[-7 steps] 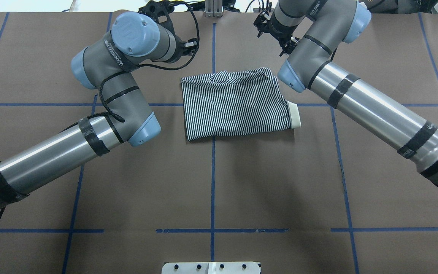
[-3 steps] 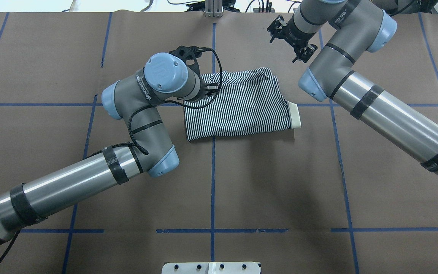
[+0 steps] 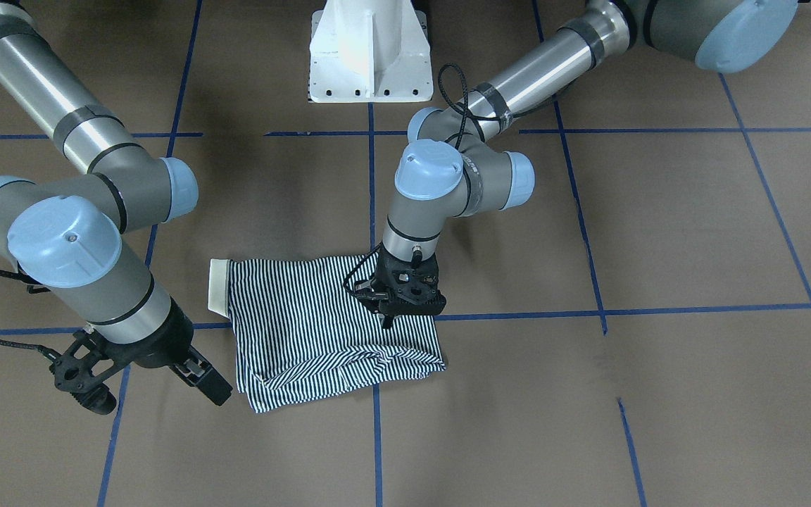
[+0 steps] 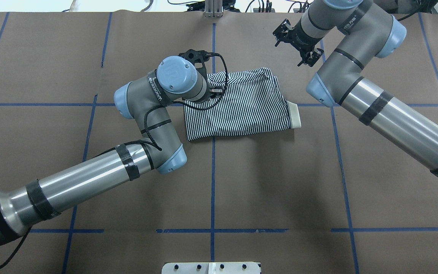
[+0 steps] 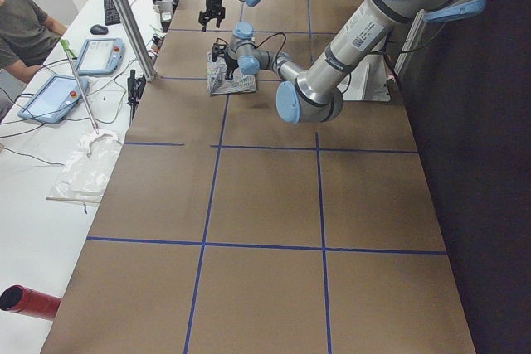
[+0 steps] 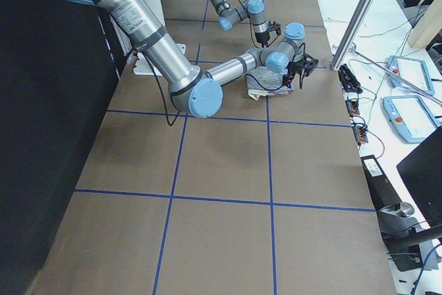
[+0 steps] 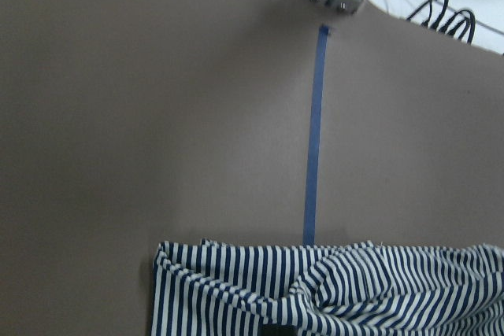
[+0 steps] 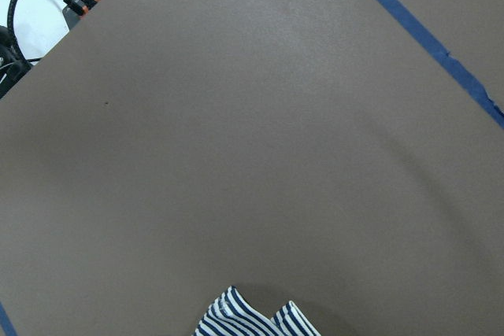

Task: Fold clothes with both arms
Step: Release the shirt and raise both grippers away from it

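Overhead exterior: a wrist joint (image 4: 176, 75) covers the left hand (image 3: 398, 310) over the shirt (image 4: 249, 110), grip untellable; right hand (image 3: 155, 392) spread wide.

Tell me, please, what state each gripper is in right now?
Left gripper: over the shirt; closed.
Right gripper: clear of the shirt, holding nothing; open.
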`<state>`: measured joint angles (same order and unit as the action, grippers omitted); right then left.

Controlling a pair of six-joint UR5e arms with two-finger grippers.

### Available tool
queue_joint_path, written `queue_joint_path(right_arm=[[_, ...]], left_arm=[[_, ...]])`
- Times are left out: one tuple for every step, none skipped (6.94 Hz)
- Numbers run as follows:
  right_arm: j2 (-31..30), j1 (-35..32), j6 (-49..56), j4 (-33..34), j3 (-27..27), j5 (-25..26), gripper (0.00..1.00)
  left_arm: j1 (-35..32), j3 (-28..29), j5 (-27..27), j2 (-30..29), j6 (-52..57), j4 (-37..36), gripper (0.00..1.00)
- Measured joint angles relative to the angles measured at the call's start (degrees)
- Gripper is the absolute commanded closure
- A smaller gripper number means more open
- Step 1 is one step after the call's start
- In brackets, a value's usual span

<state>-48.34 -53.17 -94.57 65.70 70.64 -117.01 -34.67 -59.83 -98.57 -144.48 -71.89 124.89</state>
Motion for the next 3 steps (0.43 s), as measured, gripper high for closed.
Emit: queue_joint_path(right_arm=[[-0.8, 0.0, 0.0, -0.1, 0.5, 0.0, 0.0], [-1.7, 0.0, 0.0, -0.2, 1.3, 0.0, 0.0], [-3.0, 0.0, 0.0, -0.2, 2.8, 0.0, 0.0]], left_arm=[[-0.8, 2.8, 0.1, -1.1, 0.3, 2.5, 1.0], [-2.3, 6.9, 0.1, -2.6, 0.7, 6.5, 1.0], [-4.2, 11.7, 0.2, -4.1, 1.4, 11.0, 1.0]])
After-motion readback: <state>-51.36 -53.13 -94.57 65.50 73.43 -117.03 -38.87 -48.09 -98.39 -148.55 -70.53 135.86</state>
